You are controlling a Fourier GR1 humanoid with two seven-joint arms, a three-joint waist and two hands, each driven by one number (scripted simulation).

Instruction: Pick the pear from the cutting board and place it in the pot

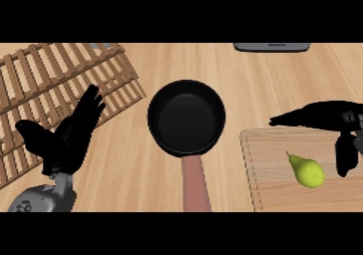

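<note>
A yellow-green pear (307,172) lies on the light wooden cutting board (272,194) at the lower right. My right hand (328,115) hovers over the board's far right part, fingers spread and pointing left, the thumb hanging down just right of the pear, not touching it. A black pan (186,117) with a reddish-brown handle (195,187) sits in the middle of the counter, nothing in it. My left hand (67,139) rests open at the left, fingers up.
A wooden slatted rack (45,84) covers the counter's upper left, partly under the left hand. A grey appliance edge (271,47) shows at the top, right of centre. Bare wood lies between pan and board.
</note>
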